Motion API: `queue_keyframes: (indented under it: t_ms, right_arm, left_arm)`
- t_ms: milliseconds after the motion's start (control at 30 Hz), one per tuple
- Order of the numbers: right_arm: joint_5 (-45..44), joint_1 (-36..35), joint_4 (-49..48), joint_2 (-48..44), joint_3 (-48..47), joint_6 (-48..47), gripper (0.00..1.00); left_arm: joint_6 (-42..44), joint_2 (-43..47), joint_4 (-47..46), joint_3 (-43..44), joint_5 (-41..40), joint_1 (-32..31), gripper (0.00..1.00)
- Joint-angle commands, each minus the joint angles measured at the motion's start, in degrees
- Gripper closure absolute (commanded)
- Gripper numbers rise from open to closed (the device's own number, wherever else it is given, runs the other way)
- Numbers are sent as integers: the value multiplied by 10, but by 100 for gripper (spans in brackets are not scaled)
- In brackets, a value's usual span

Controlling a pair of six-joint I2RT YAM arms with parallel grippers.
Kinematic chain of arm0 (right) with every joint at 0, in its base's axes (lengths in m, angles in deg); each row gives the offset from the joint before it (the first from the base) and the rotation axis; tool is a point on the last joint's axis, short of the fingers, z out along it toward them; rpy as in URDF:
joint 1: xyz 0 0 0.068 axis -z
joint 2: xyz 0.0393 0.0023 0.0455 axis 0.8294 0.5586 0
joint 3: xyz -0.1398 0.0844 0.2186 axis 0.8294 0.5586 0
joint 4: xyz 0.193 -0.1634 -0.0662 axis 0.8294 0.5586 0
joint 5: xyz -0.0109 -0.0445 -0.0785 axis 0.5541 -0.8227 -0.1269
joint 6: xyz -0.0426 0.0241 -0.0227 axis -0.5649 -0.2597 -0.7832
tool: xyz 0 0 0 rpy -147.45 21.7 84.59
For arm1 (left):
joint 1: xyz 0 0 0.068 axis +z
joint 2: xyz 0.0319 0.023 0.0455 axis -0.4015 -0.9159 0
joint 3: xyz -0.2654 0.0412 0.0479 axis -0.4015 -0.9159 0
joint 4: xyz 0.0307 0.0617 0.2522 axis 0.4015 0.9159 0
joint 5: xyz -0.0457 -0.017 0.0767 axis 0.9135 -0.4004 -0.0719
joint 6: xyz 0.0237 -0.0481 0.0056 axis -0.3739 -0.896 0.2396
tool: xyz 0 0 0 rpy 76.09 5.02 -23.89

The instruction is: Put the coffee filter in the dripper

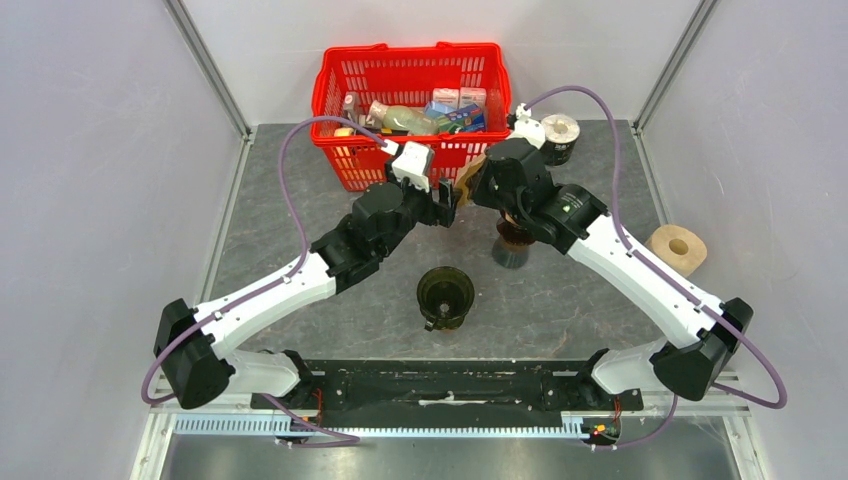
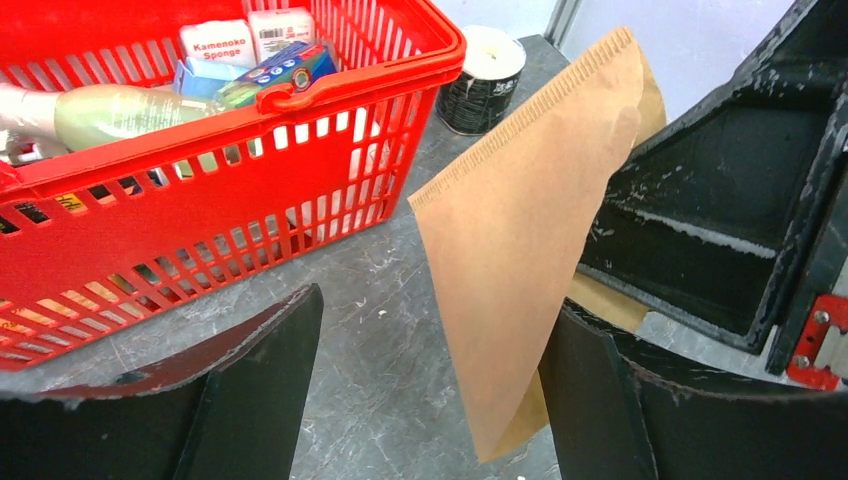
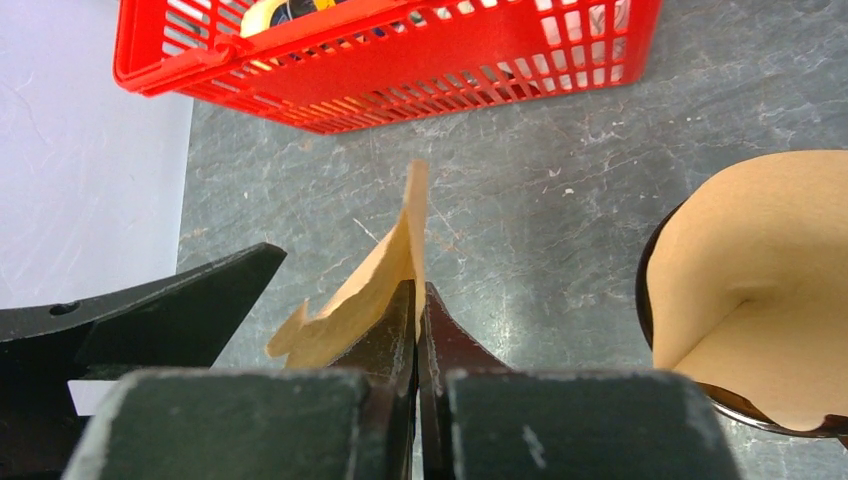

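Note:
A brown paper coffee filter point(image 3: 385, 280) is pinched by its edge in my right gripper point(image 3: 420, 290), which is shut on it above the table in front of the basket. In the left wrist view the filter point(image 2: 530, 240) hangs flat between the wide-apart fingers of my left gripper point(image 2: 430, 400), close to the right finger point(image 2: 590, 400); the left finger stands well clear. Both grippers meet by the filter point(image 1: 467, 178) in the top view. The dark empty dripper point(image 1: 445, 295) stands on the table nearer the arm bases, apart from both grippers.
A red basket point(image 1: 345, 165) of groceries stands at the back centre. A second dark cup point(image 3: 665, 370) holding brown filters sits below the right arm. A black-and-white roll point(image 1: 560, 138) stands at the back right, a tan roll point(image 1: 678, 250) at the right edge.

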Motion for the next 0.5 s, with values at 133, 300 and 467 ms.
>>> queue_keyframes:
  t_ms: [133,300,467]
  right_arm:
    - [49,-4,-20,17,-23,-20,100]
    - [38,-5,-26,6,-15,-26,100]
    - [54,-5,-42,-7,-5,-38,100]
  left_arm:
    - [-34,-13,-40,27,-35,-7,24]
    - [-23,-24,-40,33,-38,-8,33]
    - [-19,-37,-32,41,-25,-8,51]
